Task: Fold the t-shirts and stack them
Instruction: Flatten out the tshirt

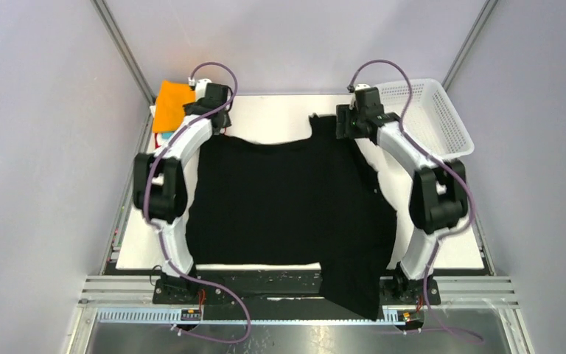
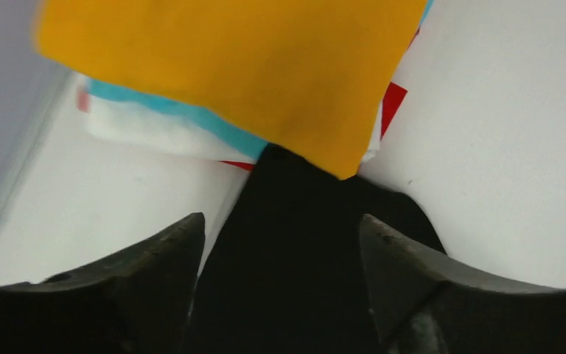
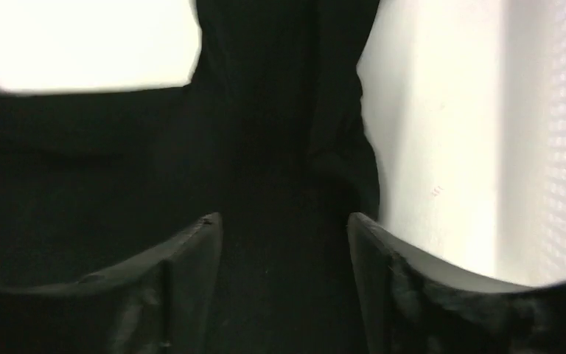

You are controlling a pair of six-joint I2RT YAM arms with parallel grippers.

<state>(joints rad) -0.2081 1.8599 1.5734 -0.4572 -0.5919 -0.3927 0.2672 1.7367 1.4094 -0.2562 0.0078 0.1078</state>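
White table (image 1: 280, 118) bears the black t-shirt (image 1: 287, 199). Left gripper (image 2: 280, 221) and right gripper (image 3: 284, 220) gape, unclenched, astride its far corners.

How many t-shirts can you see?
5. The black one lies spread across the table; orange, turquoise, white and red are stacked at the far-left corner. More may hide underneath.

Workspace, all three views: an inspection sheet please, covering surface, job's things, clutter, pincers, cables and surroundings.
Surface: white table, mostly under cloth.
Job's things: black t-shirt spread flat, near right corner hanging over the front edge; folded stack far left, orange t-shirt on top, turquoise one, white one and red one beneath.
Clutter: white mesh basket, far right.
Pincers: left pincer open over black cloth beside the stack; right pincer open over black cloth.
Cables: purple cables loop above both wrists.
Surroundings: grey walls, metal posts.
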